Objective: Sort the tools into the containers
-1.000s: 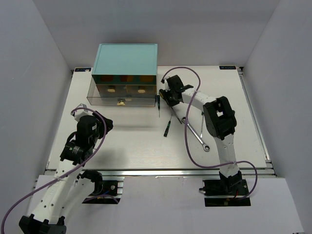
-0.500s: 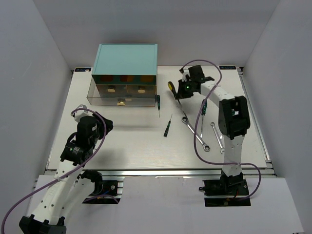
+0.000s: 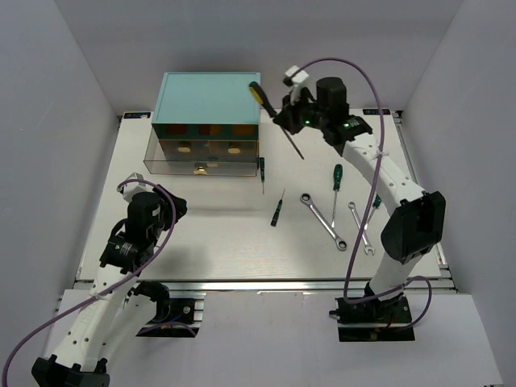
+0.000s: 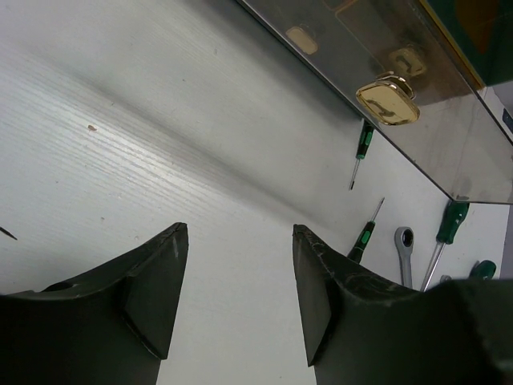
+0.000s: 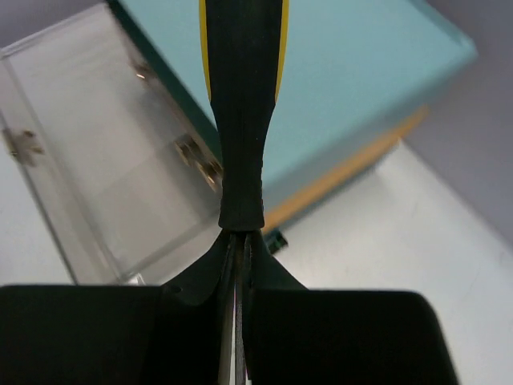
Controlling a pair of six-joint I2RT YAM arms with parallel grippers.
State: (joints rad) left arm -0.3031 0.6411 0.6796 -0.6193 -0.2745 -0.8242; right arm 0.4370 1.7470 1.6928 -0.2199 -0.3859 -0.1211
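Yellow-striped black handle: we log this screwdriver as clenched in the jaws of the right gripper. In the right wrist view the jaws pinch the shaft just below the handle. It hangs tilted above the table, handle uppermost, over the far edge and beside the right side of the teal-topped cabinet.

We note the cabinet toward the far left corner. Its see-through drawer is pulled out toward the near edge, and a gold knob sits on the drawer front.

Left gripper: jaws released, nothing between them, well above the table toward the left edge.

Tools lying flat on the table:
- small green screwdriver, just beside the drawer's right front corner
- slim dark screwdriver, near the middle
- long wrench, right of middle
- green-handled screwdriver and a second wrench, toward the right edge
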